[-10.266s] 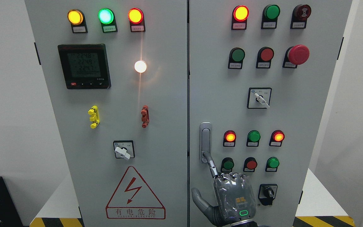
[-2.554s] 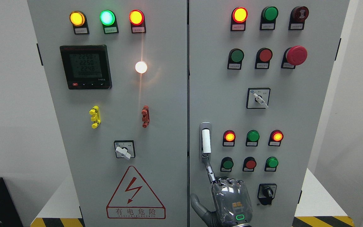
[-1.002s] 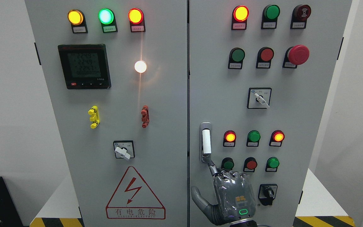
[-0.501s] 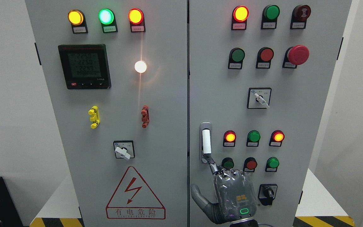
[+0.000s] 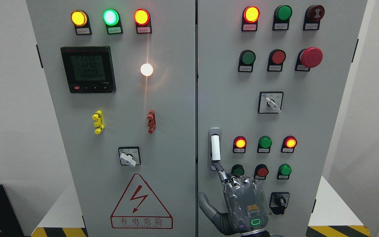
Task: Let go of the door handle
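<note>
- One hand in our shot, the right hand: index finger stretched up touching the bottom of the door handle, other fingers curled, thumb out, gripping nothing.
- We see the handle's white lever upright in its silver plate, on the right door's left edge.

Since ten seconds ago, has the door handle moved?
Yes. The handle has popped out of its fixed recess, showing white; the right hand fingertip is at its bottom.

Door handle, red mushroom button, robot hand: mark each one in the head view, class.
door handle (image 5: 215, 147), head view, white lever's middle
red mushroom button (image 5: 312, 57), head view, cap's centre
right hand (image 5: 244, 204), head view, back of the palm
</note>
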Available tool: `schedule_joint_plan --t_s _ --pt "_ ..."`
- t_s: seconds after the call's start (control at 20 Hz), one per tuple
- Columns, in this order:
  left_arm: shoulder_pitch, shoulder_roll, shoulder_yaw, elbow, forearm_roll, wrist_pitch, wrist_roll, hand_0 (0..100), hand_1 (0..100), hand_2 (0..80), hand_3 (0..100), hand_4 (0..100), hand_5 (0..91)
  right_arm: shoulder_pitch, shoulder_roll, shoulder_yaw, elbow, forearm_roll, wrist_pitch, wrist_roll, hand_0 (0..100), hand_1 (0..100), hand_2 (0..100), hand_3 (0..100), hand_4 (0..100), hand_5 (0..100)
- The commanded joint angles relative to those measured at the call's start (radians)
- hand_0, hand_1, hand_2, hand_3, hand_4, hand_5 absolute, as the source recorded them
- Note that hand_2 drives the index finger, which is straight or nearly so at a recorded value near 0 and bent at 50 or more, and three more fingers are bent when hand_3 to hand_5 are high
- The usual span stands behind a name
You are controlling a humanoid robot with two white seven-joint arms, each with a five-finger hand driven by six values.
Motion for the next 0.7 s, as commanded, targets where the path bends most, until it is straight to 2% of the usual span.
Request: schedule_joint_plan --t_s 0.0,0.1,0.2,0.25,0.35,0.4,0.5,0.65 --pt "-0.026 0.000 0.000 0.029 0.000 0.000 0.001 12 56 0.0 0 0 0.0 0.019 0.000 0.001 -0.073 -0.004 -0.004 0.011 41 31 54 97 95 100" --pt "-0.026 0.000 0.000 0.029 0.000 0.000 0.001 12 56 0.0 0 0 0.0 0.022 0.000 0.003 -0.088 -0.015 -0.004 0.011 42 31 61 100 96 100" --pt "-0.026 0.000 0.000 0.029 0.001 0.000 0.001 12 56 0.0 0 0 0.0 0.022 0.000 0.003 -0.099 -0.042 -0.003 0.028 45 31 71 100 97 100" --pt "-0.026 0.000 0.000 0.029 0.001 0.000 0.001 12 56 0.0 0 0 0.0 0.023 0.000 0.003 -0.109 -0.046 0.000 0.037 45 31 73 100 97 100" --pt "-0.026 0.000 0.000 0.029 0.000 0.000 0.001 12 56 0.0 0 0 0.0 0.022 0.000 0.003 -0.123 -0.046 0.002 0.046 45 29 83 100 98 100" --pt "-0.026 0.000 0.000 0.029 0.001 0.000 0.001 12 56 0.0 0 0 0.0 0.022 0.000 0.001 -0.134 -0.047 0.002 0.048 44 28 85 100 98 100" --pt "-0.026 0.000 0.000 0.029 0.000 0.000 0.001 12 56 0.0 0 0 0.0 0.022 0.000 0.003 -0.146 -0.047 0.005 0.078 41 24 91 100 100 100" --pt "-0.026 0.000 0.000 0.029 0.000 0.000 0.001 12 56 0.0 0 0 0.0 0.019 0.000 0.003 -0.157 -0.047 0.010 0.131 39 22 94 100 100 100"
